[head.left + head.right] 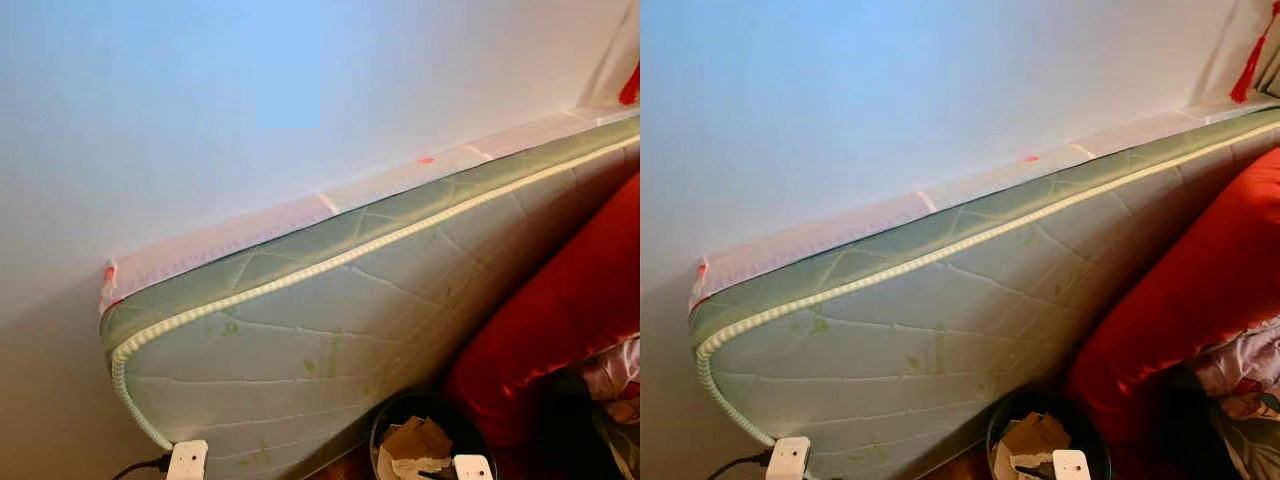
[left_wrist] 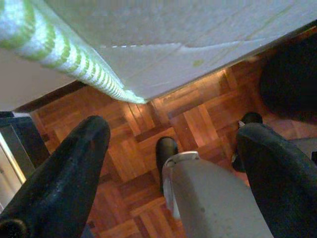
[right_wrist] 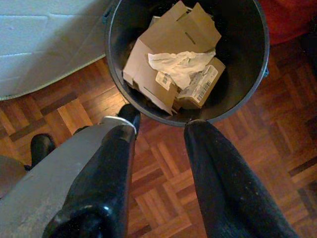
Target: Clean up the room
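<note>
A black bin (image 3: pixel 247 64) stands on the parquet floor, holding flattened cardboard (image 3: pixel 163 44) and a crumpled white paper (image 3: pixel 181 64). My right gripper (image 3: pixel 159 128) hangs open just short of the bin's rim, with nothing between its fingers. The bin (image 1: pixel 392 418) sits at the foot of a green-and-white quilted mattress (image 1: pixel 330 320) that leans on its long edge against the wall. My left gripper (image 2: pixel 173 133) is open and empty above the floor, below the mattress's lower corner (image 2: pixel 133 94).
A big red cushion (image 1: pixel 560 310) leans on the mattress at the right, with patterned fabric (image 1: pixel 1240 375) below it. A black cable (image 1: pixel 140 466) runs into the white box on my left wrist. My own legs and feet (image 2: pixel 166 148) stand on the parquet.
</note>
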Robot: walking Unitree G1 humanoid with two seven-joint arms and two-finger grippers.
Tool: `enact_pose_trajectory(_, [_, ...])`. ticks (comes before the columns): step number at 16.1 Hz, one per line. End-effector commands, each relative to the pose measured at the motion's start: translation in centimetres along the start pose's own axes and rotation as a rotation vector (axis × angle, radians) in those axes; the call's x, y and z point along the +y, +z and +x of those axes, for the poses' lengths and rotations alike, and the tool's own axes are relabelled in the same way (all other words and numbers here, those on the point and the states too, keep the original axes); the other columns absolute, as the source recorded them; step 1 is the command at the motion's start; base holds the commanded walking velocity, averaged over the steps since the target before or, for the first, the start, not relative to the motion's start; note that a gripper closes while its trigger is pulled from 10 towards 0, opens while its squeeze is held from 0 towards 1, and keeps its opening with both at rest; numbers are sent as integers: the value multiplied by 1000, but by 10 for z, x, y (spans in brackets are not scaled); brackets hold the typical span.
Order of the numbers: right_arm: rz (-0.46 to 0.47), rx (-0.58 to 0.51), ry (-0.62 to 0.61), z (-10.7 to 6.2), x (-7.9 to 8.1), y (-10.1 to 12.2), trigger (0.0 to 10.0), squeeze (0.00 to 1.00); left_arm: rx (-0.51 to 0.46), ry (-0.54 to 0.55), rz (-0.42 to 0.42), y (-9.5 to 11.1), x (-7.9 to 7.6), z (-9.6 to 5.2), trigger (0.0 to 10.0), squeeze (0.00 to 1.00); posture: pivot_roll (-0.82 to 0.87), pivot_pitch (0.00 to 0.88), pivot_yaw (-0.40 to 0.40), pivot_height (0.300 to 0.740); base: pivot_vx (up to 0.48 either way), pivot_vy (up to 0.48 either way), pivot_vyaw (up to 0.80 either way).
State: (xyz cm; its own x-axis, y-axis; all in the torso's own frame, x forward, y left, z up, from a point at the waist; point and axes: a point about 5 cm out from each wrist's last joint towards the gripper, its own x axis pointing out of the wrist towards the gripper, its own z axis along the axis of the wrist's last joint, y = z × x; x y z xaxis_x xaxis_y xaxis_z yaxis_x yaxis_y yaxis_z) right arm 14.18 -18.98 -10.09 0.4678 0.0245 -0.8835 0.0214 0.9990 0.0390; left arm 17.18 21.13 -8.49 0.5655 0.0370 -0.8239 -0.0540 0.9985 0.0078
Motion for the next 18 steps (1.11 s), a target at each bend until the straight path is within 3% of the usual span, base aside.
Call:
enact_pose_trajectory(1, [-3,3,0,-1,-2,-3,10000,0,4,0,2,0,1,0,10000,0,53,0,-48,740,0,0,0])
enact_pose_trajectory(11, [-36,6,8,-2,-4,-5,10000,0,-5,-1,15,2,0,0,10000,0,44,0,-47,740,0,0,0])
enact_pose_trajectory(18, [-50,11,16,-1,0,-8,10000,0,-7,-10,26,2,-2,0,10000,0,42,0,-44,740,-274,0,0])
